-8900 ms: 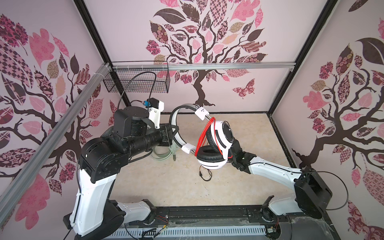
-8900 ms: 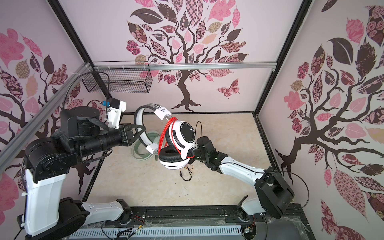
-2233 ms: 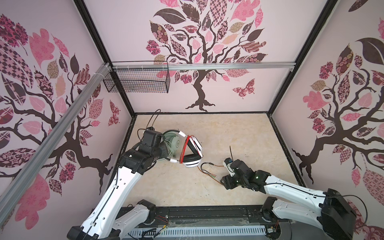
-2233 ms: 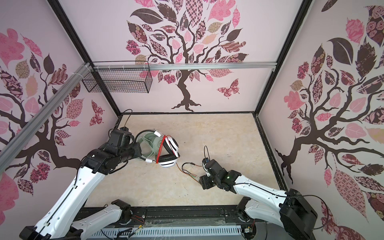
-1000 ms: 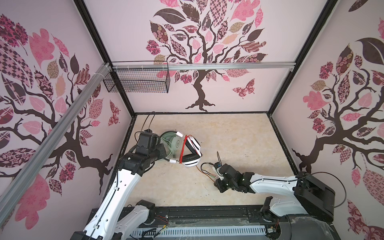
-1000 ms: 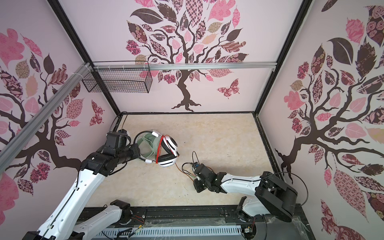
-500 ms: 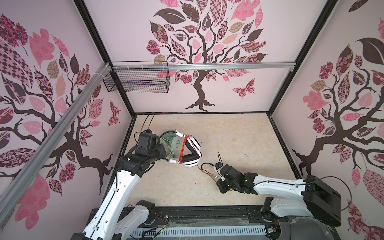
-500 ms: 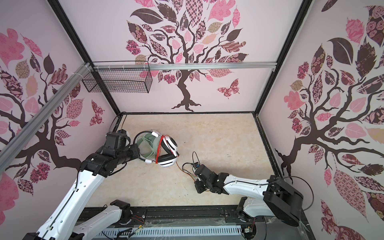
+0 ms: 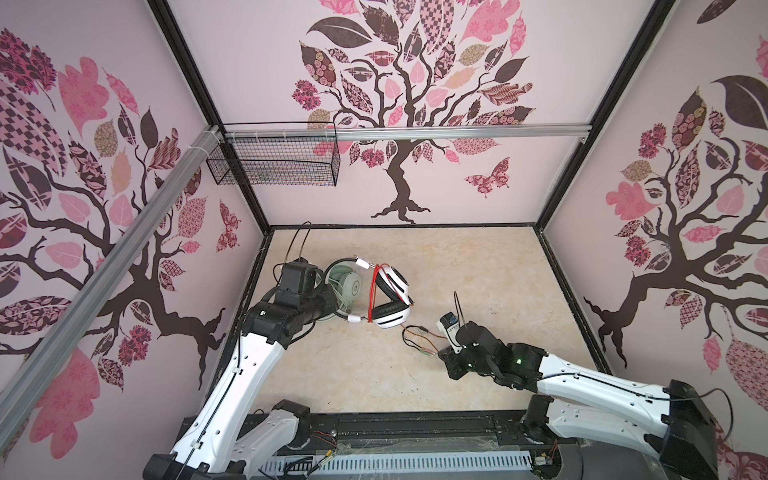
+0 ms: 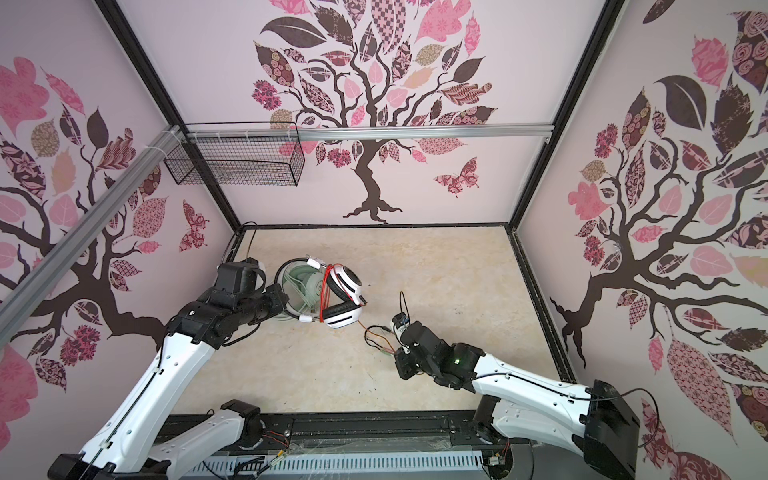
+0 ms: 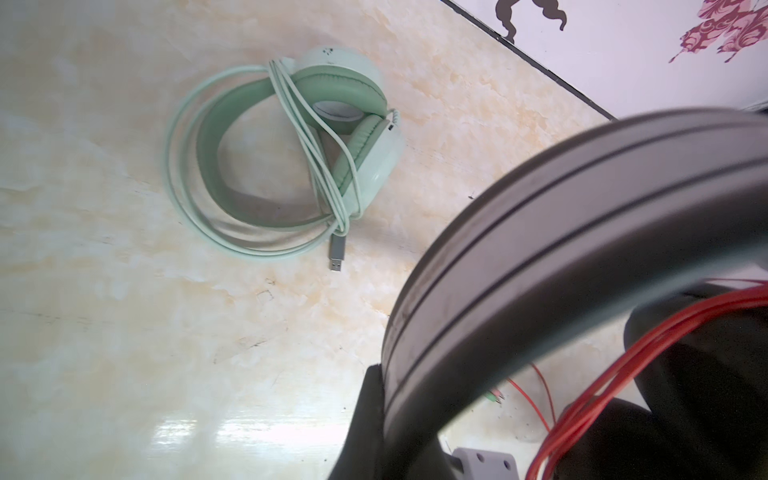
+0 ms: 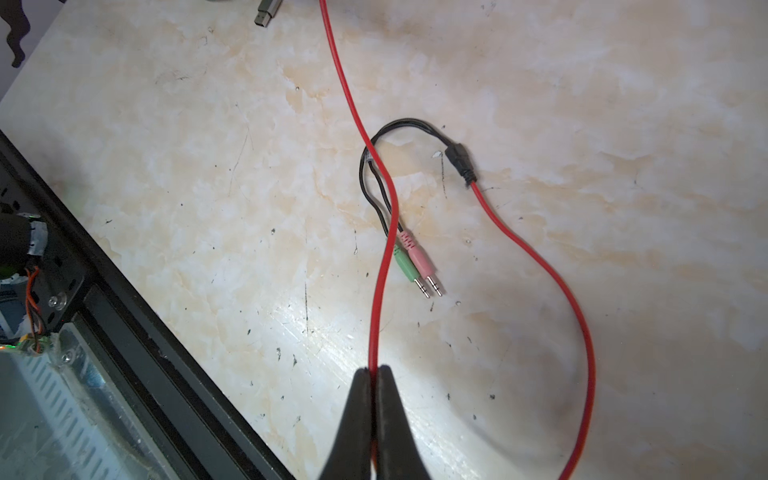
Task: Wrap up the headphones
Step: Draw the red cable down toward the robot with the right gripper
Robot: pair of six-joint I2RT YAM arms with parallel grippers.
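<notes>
While left tool [image 11: 390,415] grips headband [image 11: 582,216] and right tool [image 12: 376,374] pinches red cable [image 12: 540,266], tree-papered walls [image 9: 457,174] enclose marbled tabletop [image 9: 478,257].

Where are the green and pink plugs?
The plugs lie on the tabletop, just left of the right gripper in both top views, against the red cable it pinches.

left gripper [image 9: 333,309] clamped, right gripper [image 12: 376,373] pinched

mint-green headset [image 11: 341,81], red cable [image 12: 375,311], marbled table [image 12: 582,83]
</notes>
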